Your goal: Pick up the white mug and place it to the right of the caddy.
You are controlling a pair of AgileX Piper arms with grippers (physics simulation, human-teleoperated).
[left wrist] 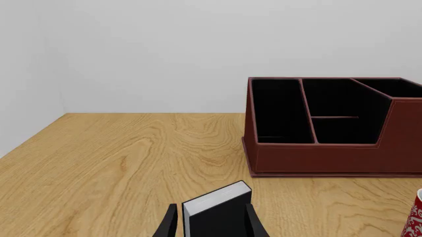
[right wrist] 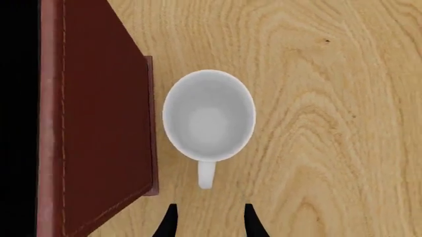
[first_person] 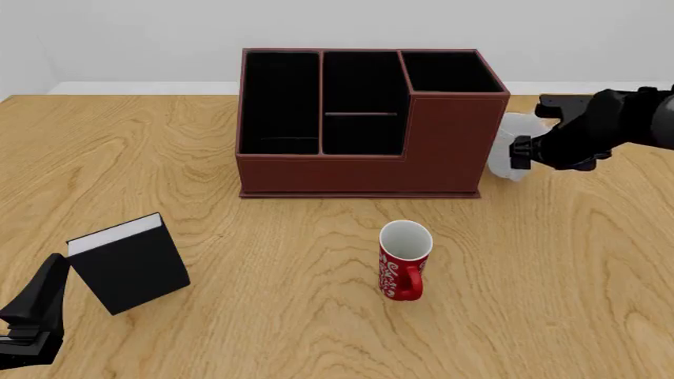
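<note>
Item: white mug (right wrist: 208, 114) beside caddy (right wrist: 99, 113) (handle facing me); my right gripper (right wrist: 208, 219) hangs parted, empty; I'd withdraw straight, clearing the handle.

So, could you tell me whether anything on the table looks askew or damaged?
Only the black book: it stands on the table near the left claw, tilted and skewed to the table edge. The caddy, white mug and red mug sit upright, undamaged.

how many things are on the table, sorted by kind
mugs: 2, the white mug and the red mug
organizers: 1, the caddy
books: 1, the black book
total: 4
</note>
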